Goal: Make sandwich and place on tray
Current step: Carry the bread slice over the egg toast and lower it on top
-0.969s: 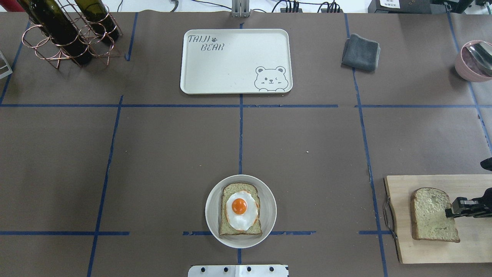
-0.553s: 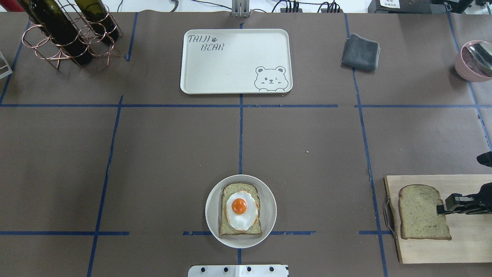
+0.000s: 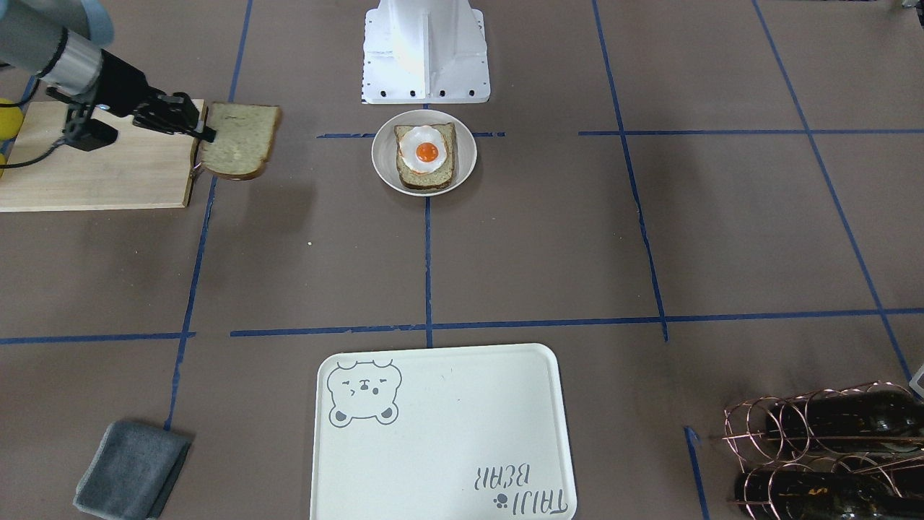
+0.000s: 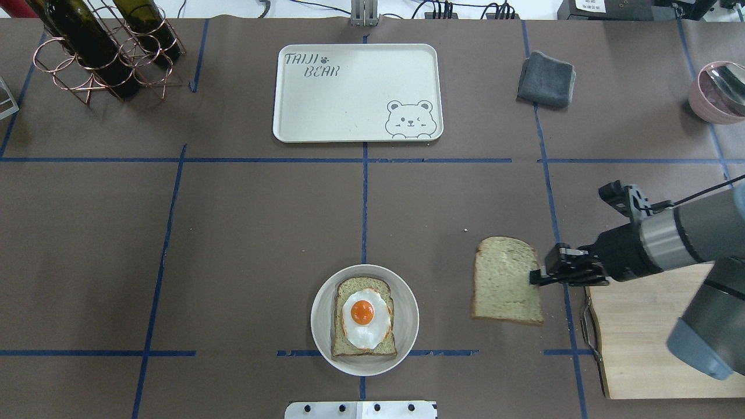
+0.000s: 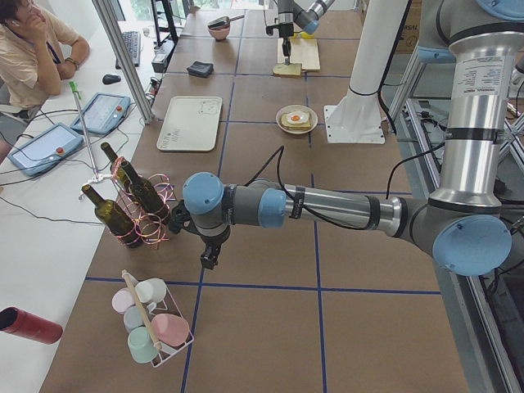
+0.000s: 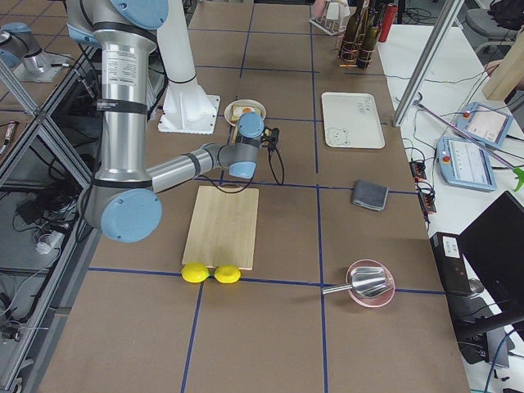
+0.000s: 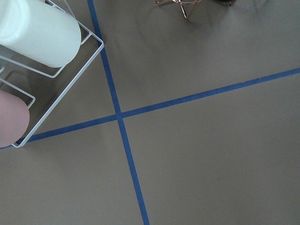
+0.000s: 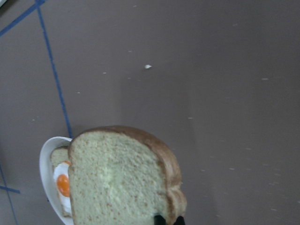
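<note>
The left claw [image 5: 208, 264] shows only in the side view, too small to judge its jaws. In the right wrist view the bread slice [image 8: 119, 178] runs off the bottom edge and hides most of the plate [image 8: 46, 164]; of the right claw [image 8: 169, 219] only the tips show. The front view crops the tray [image 3: 447, 419].

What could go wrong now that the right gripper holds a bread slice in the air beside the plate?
1. The right gripper pinches the held slice only at one edge, so it may droop or slip out.
2. The fried egg lies uncovered on the lower slice; a slice set down off-centre may push it aside.
3. Pressing on the plate near its rim could tip it.
</note>
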Tool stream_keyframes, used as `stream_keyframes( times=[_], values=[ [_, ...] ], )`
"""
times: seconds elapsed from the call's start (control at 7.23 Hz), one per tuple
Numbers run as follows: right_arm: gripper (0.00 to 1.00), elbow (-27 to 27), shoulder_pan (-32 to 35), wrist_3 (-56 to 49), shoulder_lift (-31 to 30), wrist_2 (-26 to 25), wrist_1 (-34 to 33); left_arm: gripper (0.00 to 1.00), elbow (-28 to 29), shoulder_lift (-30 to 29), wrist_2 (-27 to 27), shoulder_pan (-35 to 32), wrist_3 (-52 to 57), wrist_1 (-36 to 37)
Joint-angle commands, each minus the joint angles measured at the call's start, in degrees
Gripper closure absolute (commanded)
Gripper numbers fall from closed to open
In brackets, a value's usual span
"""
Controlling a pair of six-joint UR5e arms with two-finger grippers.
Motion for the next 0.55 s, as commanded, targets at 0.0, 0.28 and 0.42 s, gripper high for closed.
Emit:
stream_keyframes(
  times=[0.0, 0.28, 0.42],
  values=[
    [1.00, -8.5, -5.6, 4.1, 16.9, -3.5, -2.4, 0.00, -0.1, 0.0, -0.1, 0.0, 0.0, 0.0],
    [1.00, -9.4, -11.2, 3.6, 20.2, -10.7, -7.1, 0.00, -0.1, 0.0, -0.1, 0.0, 0.0, 0.0],
    [1.00, -9.5, -11.8, 3.8, 20.1, -10.7, -7.5, 0.00, 0.2, 0.0, -0.1, 0.0, 0.1, 0.0]
  ],
)
